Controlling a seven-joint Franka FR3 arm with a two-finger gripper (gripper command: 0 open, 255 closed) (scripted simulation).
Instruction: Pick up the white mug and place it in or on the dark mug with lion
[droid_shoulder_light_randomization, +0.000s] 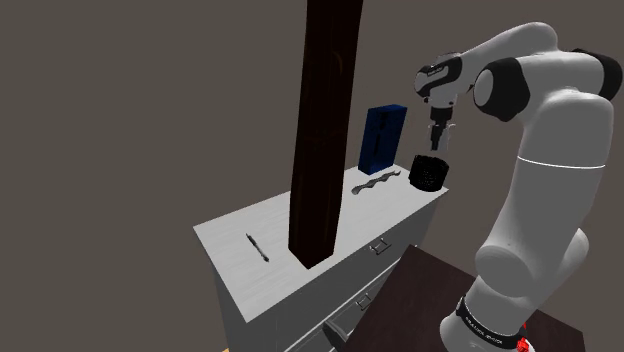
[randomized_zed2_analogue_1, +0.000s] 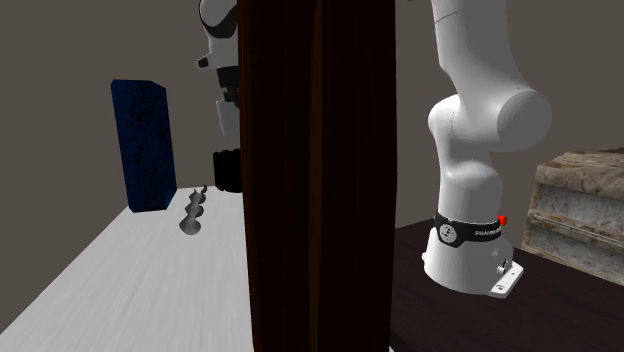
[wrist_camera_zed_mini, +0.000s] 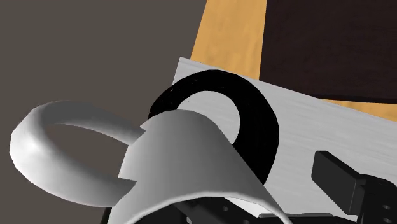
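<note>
Hanging just above the dark mug (droid_shoulder_light_randomization: 430, 172), the gripper (droid_shoulder_light_randomization: 440, 139) has its fingers open, with the white mug (wrist_camera_zed_mini: 191, 159) loose.

Both exterior views are dimly lit, their walls rendered a flat grey-brown. The pale grey tabletop (droid_shoulder_light_randomization: 270, 235) and the white, dark-jointed arm (droid_shoulder_light_randomization: 545, 150) are lit softly from above, with gentle shading underneath. The tall dark brown upright post (droid_shoulder_light_randomization: 325, 130) is left nearly black. A smooth grey gradient is seen across the plain white handled mug (wrist_camera_zed_mini: 191, 159) in the wrist view.
</note>
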